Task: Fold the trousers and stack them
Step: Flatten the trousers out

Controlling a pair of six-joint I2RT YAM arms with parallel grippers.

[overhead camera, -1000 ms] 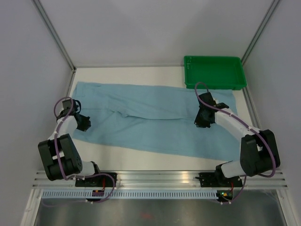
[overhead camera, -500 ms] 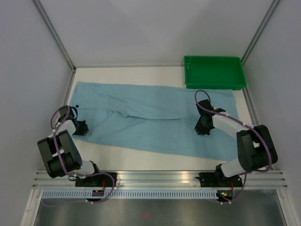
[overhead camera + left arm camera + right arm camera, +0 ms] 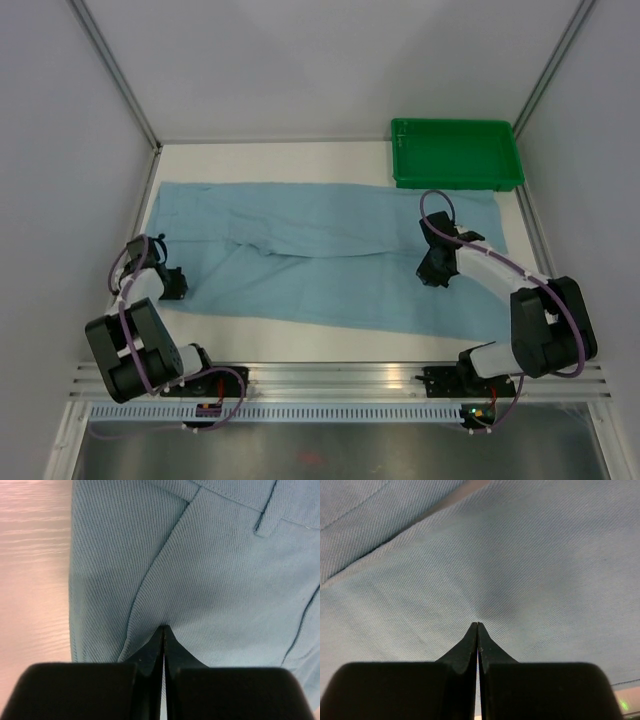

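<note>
Pale grey panels wall in a white table (image 3: 300, 160), with an aluminium rail (image 3: 340, 378) along its near edge and a green tray (image 3: 455, 152) in the far right corner. The trousers (image 3: 330, 255) lie spread flat across the middle of the table, waist end to the left and legs running right, their far right corner just beside the tray.

The left arm (image 3: 130, 345) is folded tight on itself near its base. Its short forearm rises toward the far side and its wrist turns right, which puts the left gripper (image 3: 172, 283) on the near left corner of the cloth. In the left wrist view its fingers are pressed together, tips down on the fabric beside a pocket seam.

The right arm (image 3: 545, 330) bends at a big elbow on the right, and its forearm stretches far and left over the legs. The right gripper (image 3: 435, 272) points down onto the cloth there. In its wrist view the fingers meet at a small pucker in the weave. Whether either claw has cloth pinched inside cannot be told.
</note>
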